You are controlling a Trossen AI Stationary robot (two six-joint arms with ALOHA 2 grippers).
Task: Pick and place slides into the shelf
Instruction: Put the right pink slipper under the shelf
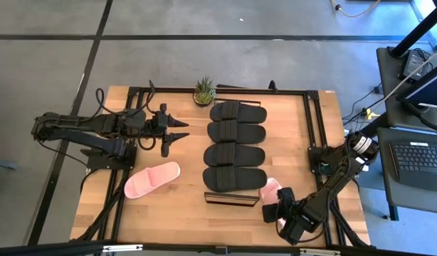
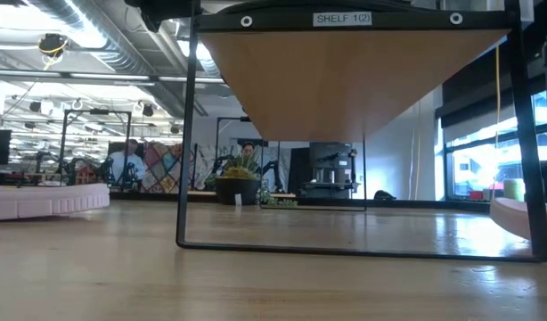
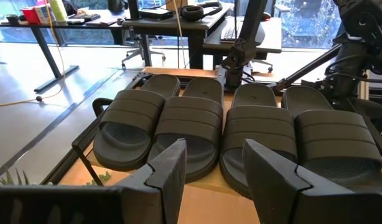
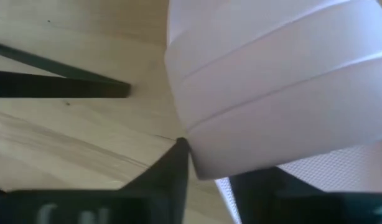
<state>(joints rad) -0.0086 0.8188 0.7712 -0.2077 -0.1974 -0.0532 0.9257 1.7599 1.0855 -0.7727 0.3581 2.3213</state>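
**Four black slides shelved; two pink slides outstanding**

Seen from above, four black slides (image 1: 236,144) lie side by side in a row on top of the shelf (image 1: 231,199), filling most of its length; only the shelf's near end shows past them. My left wrist view confirms all four straps facing up, with the pairs touching. This portion of the task I judge complete.

Two pink slides remain on the surface (image 1: 183,213). One pink slide (image 1: 152,179) lies free to the left of the shelf, well apart from either arm. The other pink slide (image 1: 271,189) sits just beside the shelf's near right corner, and my right gripper (image 1: 279,211) is at it: in the right wrist view its strap fills the frame, with my jaws set around the slide's edge, grasping it. It is not yet on the shelf.

My left gripper (image 1: 177,135) hangs left of the shelf, jaws released and empty, pointing at the black row.
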